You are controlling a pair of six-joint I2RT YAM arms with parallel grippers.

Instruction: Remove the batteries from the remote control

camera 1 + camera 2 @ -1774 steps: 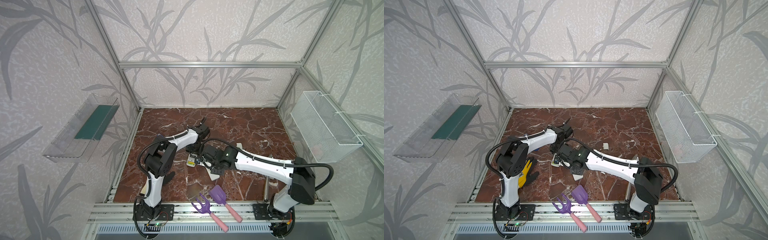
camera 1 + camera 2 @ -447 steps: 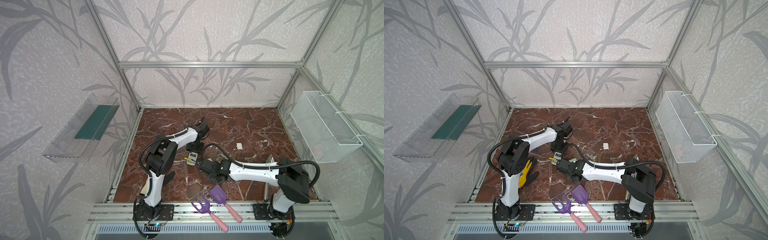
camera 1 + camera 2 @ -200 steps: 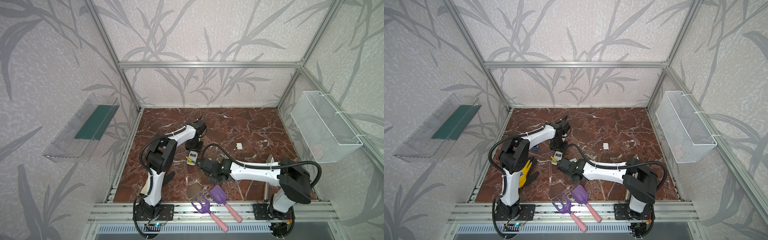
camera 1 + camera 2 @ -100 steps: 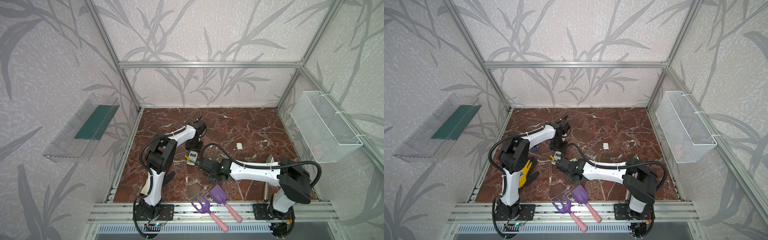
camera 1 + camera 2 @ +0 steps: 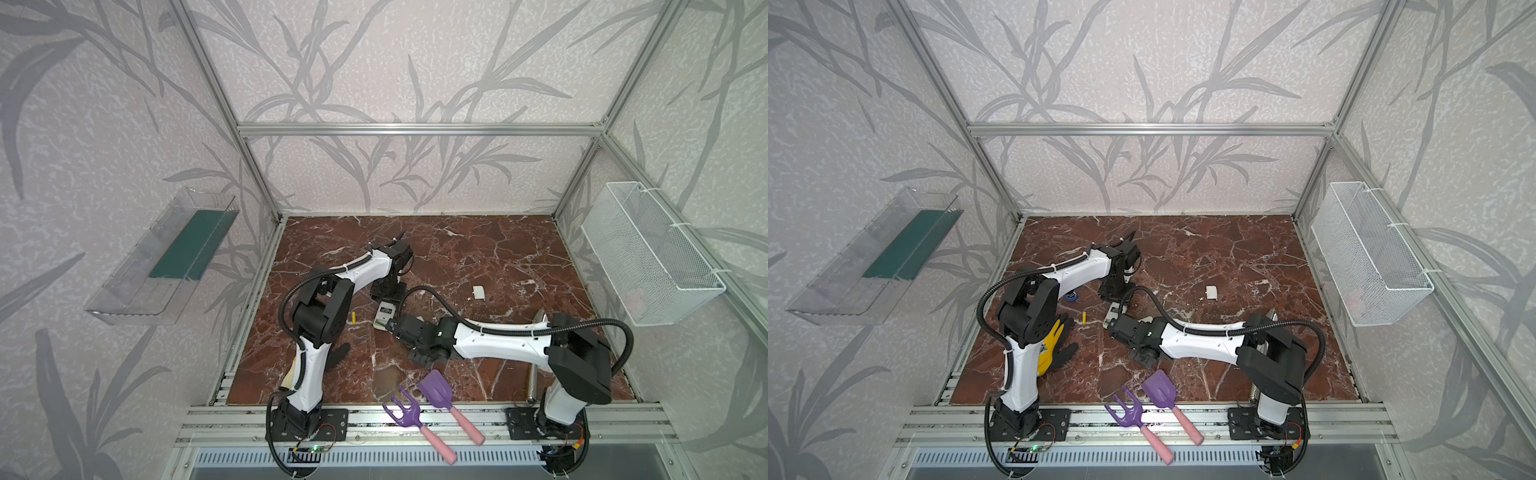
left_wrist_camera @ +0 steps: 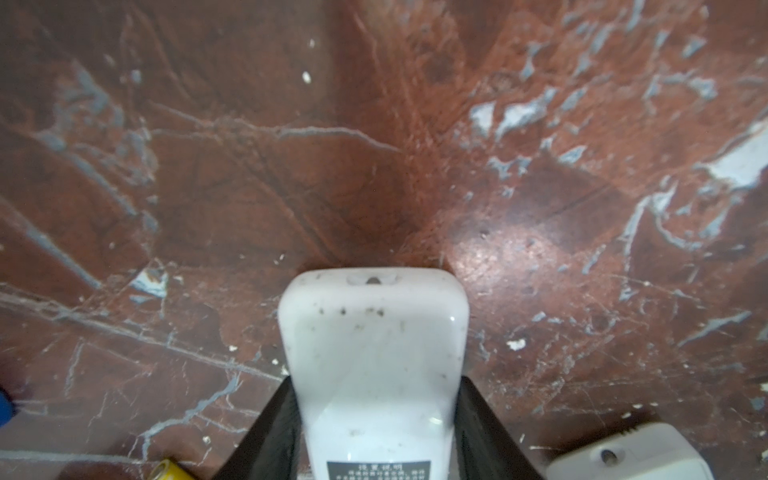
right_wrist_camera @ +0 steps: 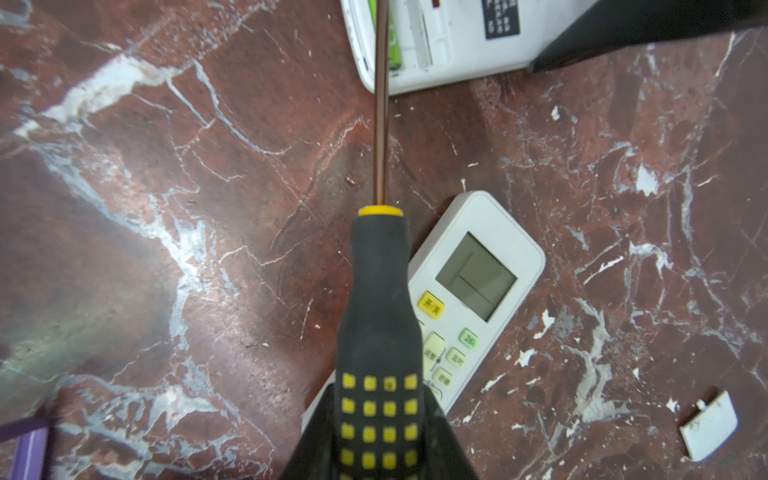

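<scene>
My left gripper [image 6: 374, 382] is shut on the white remote control [image 6: 374, 332], which lies back up on the marble floor [image 5: 384, 313]. My right gripper [image 7: 380, 388] is shut on a black-and-yellow-handled screwdriver [image 7: 380, 311]. Its shaft [image 7: 381, 104] runs into the remote's open battery bay, beside a lime-green battery [image 7: 395, 45] seated there. The shaft's tip is out of the frame. One loose battery [image 5: 353, 318] lies on the floor left of the remote in both top views [image 5: 1083, 317].
A second white remote [image 7: 478, 282] lies face up under the screwdriver handle. The white battery cover [image 5: 478, 292] sits farther right. Purple shovel [image 5: 436, 390] and rake [image 5: 405, 409] lie at the front edge. A yellow-black glove [image 5: 1050, 345] lies by the left arm's base.
Over the last second a battery has come out of the remote onto the floor to its left. Since about nine seconds ago the right arm has dropped low and now reaches the remote from the front.
</scene>
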